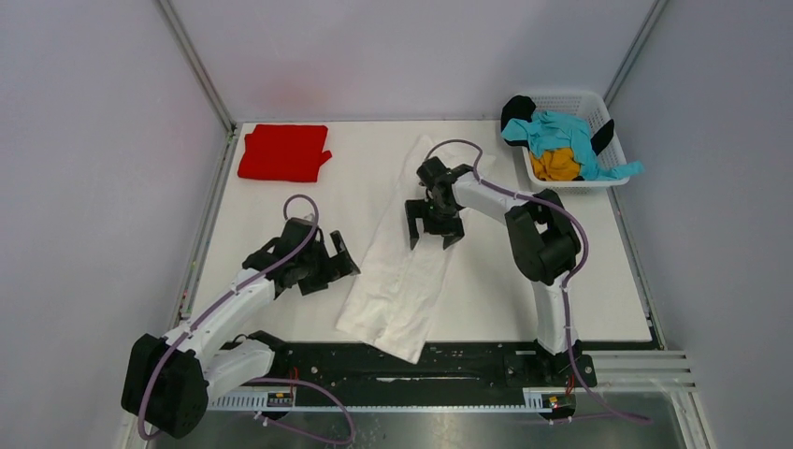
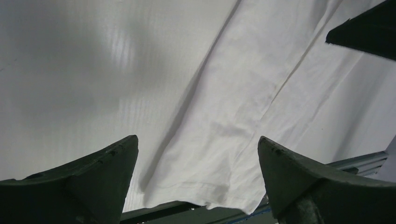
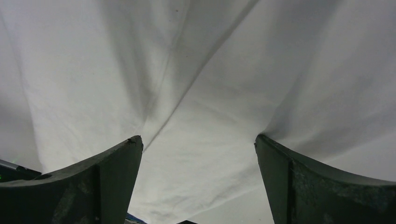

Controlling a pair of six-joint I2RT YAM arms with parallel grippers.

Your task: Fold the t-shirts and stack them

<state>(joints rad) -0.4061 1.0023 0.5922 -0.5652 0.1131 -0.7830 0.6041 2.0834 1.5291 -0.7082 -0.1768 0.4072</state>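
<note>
The white t-shirt (image 1: 402, 271) lies as a long folded strip running from the table's far middle to the front edge, where its near end hangs over the black rail. My right gripper (image 1: 433, 241) is open and points down onto the strip's middle, one finger on each side of a crease (image 3: 197, 138); the cloth (image 3: 196, 84) fills that view. My left gripper (image 1: 344, 257) is open and empty just left of the strip, facing its near hem (image 2: 197, 140), (image 2: 233, 93). The red t-shirt (image 1: 282, 152) lies folded at the far left.
A white lattice basket (image 1: 598, 103) at the far right holds teal (image 1: 561, 131), orange (image 1: 558, 164) and black (image 1: 516, 110) shirts. The black front rail (image 1: 468, 360) runs along the near edge. Grey walls close in the table on the left, right and back.
</note>
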